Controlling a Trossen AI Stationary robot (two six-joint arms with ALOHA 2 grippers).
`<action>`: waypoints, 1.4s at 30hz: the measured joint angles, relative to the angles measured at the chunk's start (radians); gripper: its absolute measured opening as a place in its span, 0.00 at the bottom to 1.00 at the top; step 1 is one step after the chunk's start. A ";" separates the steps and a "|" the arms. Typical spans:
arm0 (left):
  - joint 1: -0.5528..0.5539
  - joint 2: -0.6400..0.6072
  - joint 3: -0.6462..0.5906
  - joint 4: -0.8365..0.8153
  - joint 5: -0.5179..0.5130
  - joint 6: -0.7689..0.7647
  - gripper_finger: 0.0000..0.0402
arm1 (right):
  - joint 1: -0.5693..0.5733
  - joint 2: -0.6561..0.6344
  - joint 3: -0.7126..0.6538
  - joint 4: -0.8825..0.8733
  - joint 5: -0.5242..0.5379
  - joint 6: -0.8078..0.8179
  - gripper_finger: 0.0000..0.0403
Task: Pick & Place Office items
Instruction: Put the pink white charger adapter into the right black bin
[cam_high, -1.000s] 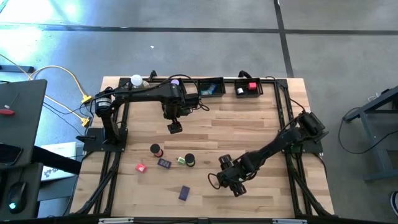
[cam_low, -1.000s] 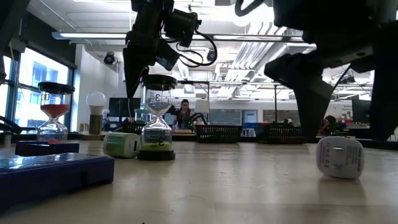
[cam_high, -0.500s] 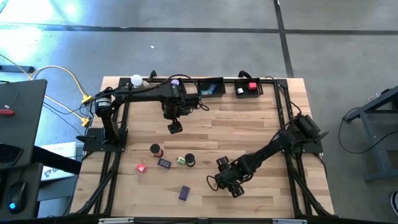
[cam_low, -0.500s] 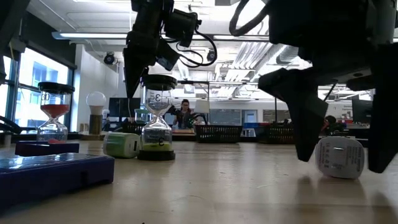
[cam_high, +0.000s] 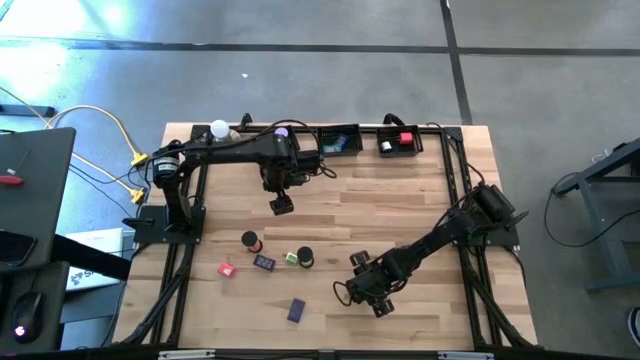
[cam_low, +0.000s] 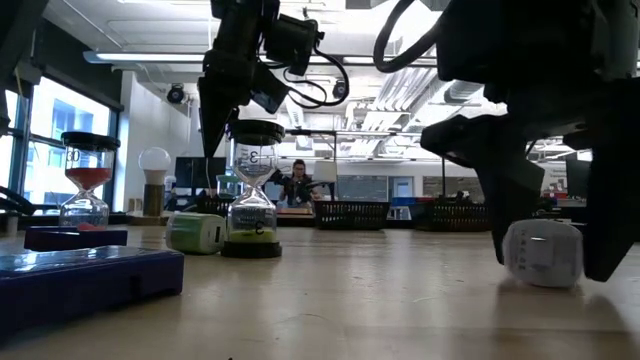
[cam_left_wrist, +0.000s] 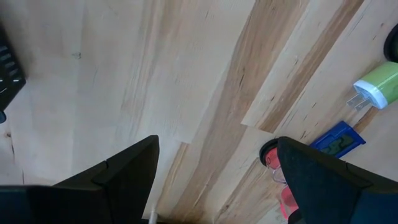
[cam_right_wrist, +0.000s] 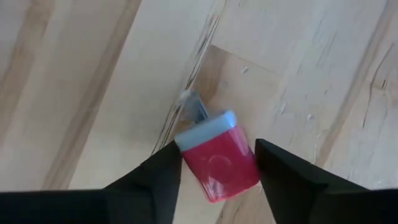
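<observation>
A small red block with a pale blue end and metal prongs (cam_right_wrist: 219, 163) lies on the wooden table near its front, right of centre. My right gripper (cam_right_wrist: 217, 149) stands over it, shut on it; the low view shows the block (cam_low: 543, 252) pale between the two fingers. My left gripper (cam_left_wrist: 214, 168) hangs open above the table's middle (cam_high: 281, 205) with nothing between its fingers. A red hourglass (cam_high: 250, 241), a pink block (cam_high: 227, 269), a purple block (cam_high: 264, 262), a green plug (cam_high: 292, 257), a black-topped hourglass (cam_high: 305, 258) and a blue block (cam_high: 296, 310) sit at front left. My right gripper pinches the red block by its two long sides (cam_right_wrist: 186, 163), one finger on each. The fingers (cam_low: 500, 215) come from above, slanting steeply down, and lie across the block. The block rests on the table, with its pronged blue end (cam_right_wrist: 205, 127) pointing away from the gripper.
Two black trays (cam_high: 340, 140) (cam_high: 400, 140) stand along the far edge, with a white ball on a base (cam_high: 218, 129) at the far left. Bare wood lies between the two arms. A black frame (cam_high: 450, 180) borders the table.
My right gripper has sunk a little toward the table over the red block. Its fingers have drawn in from a wide straddle until they meet the block's sides. The block has stayed where it lay.
</observation>
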 joint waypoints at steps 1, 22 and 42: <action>-0.002 0.000 0.000 0.001 0.000 0.000 0.79 | 0.000 0.002 0.000 0.001 0.000 0.001 0.43; -0.045 0.000 0.000 0.001 -0.003 0.100 0.79 | -0.013 -0.089 -0.002 -0.240 0.158 0.345 0.30; 0.028 0.000 0.000 0.095 -0.001 0.193 0.79 | -0.354 -0.538 -0.001 -0.798 0.589 0.614 0.30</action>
